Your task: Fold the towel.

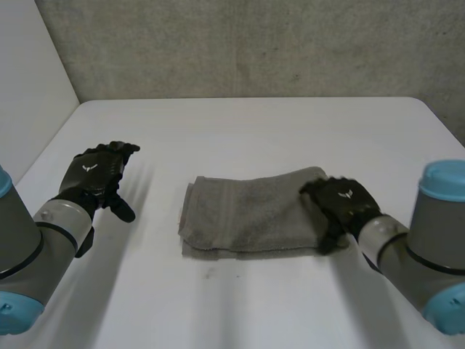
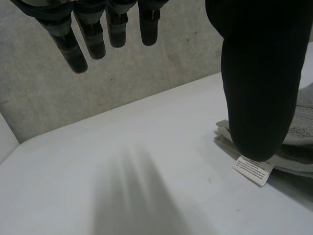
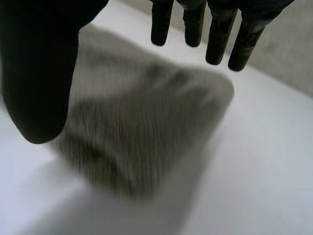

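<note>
A grey towel [image 1: 247, 213] lies folded into a thick rectangle near the middle of the white desk [image 1: 240, 131], its long sides running left to right. A small white label [image 2: 253, 170] sticks out from its left end and lies on the desk. The right robot hand [image 1: 341, 200] is over the towel's right end, released: its fingers [image 3: 215, 39] are straight and the thumb is spread well apart from them, with the cloth under the palm. The left robot hand [image 1: 98, 174] hovers over bare desk well to the left of the towel, also released, fingers straight and thumb apart. A grey wall [image 1: 254, 43] stands beyond the far edge
</note>
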### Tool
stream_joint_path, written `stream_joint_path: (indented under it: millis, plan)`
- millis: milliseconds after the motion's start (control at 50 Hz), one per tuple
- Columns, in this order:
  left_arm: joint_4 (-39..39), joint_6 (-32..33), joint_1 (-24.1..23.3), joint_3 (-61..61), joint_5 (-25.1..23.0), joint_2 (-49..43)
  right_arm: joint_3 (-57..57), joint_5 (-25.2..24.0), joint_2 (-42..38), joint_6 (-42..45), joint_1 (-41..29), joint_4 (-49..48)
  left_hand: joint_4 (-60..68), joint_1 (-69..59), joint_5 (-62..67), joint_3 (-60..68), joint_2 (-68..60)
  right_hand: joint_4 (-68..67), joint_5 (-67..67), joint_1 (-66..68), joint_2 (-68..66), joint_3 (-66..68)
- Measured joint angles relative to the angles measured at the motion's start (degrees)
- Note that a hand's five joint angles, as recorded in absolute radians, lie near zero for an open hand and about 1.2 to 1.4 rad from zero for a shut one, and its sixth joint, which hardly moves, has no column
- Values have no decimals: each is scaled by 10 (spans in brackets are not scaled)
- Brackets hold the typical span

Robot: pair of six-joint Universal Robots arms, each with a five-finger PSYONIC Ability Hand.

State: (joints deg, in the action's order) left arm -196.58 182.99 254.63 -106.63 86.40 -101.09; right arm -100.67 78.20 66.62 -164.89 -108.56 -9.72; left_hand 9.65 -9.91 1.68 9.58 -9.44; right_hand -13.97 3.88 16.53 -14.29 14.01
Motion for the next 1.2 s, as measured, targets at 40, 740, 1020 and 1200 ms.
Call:
stream_joint_path:
  millis: [40,740,1020,1200]
  plan:
    - [0,0,-1,0,0,0,-16,-9,-1,9,14,-8,0,0,0,0,0,-65,67,70,-63,65]
    - [-7,0,-5,-7,3,5,259,-33,-146,28,-239,8,0,0,0,0,0,-558,551,626,-545,555]
    - [17,-9,-22,29,13,13,231,8,-102,65,-244,62,0,0,0,0,0,6,3,-28,13,-16]
    - [133,-73,-96,187,40,-14,192,19,-12,-72,-165,64,0,0,0,0,0,37,-10,-59,43,-42]
